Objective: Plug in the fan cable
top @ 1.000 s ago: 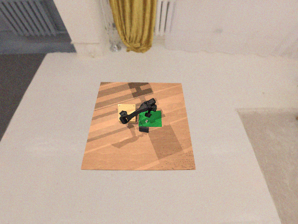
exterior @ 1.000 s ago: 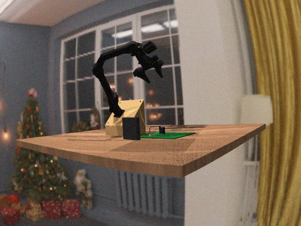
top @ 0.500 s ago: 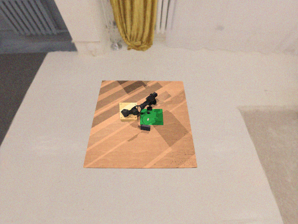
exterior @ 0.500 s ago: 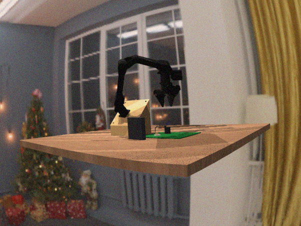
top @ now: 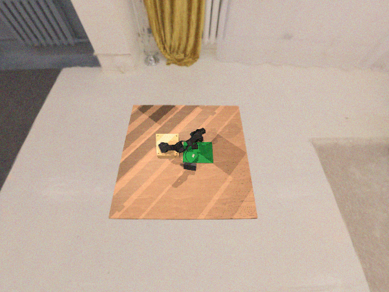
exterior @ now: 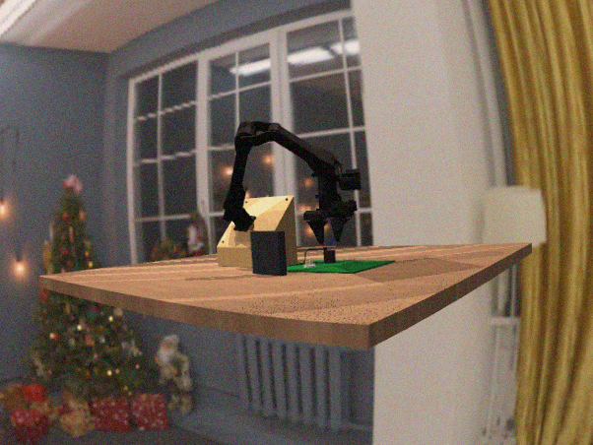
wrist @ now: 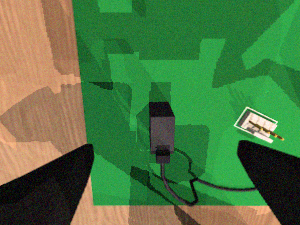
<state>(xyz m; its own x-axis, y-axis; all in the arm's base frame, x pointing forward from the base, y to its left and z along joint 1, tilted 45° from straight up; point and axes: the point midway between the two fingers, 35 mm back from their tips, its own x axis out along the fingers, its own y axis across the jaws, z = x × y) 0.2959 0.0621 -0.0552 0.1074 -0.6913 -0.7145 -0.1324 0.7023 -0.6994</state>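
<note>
- Your pincer (exterior: 329, 235) hangs above the green board (wrist: 200, 64), fingers pointing down and spread wide, with nothing between them
- In the wrist view you see one dark finger (wrist: 45, 186) at the lower left, over the seam between board and wood, and the other at the lower right over the board
- The plug (wrist: 162, 128), a small dark block, stands on the board between the two fingers and touches neither
- In the exterior view the fingertips sit just above the plug (exterior: 329, 256), clear of it
- The cable (wrist: 200, 184) leaves the plug's near end, curls across the board and runs off under the right finger
- The fan header (wrist: 257, 124), a small white socket with pins, lies on the board well to the right of the plug; the plug is not on it
- The fan (exterior: 268, 252), a dark box, stands upright on the tabletop (exterior: 320, 305) just beside the board's edge
- The arm's tan wedge base (exterior: 276, 217) sits next to the board, on the side toward the tabletop's left edge in the top view
- In the top view the board (top: 203, 152) lies near the middle of the tabletop, a little toward the far edge, well away from every corner
</note>
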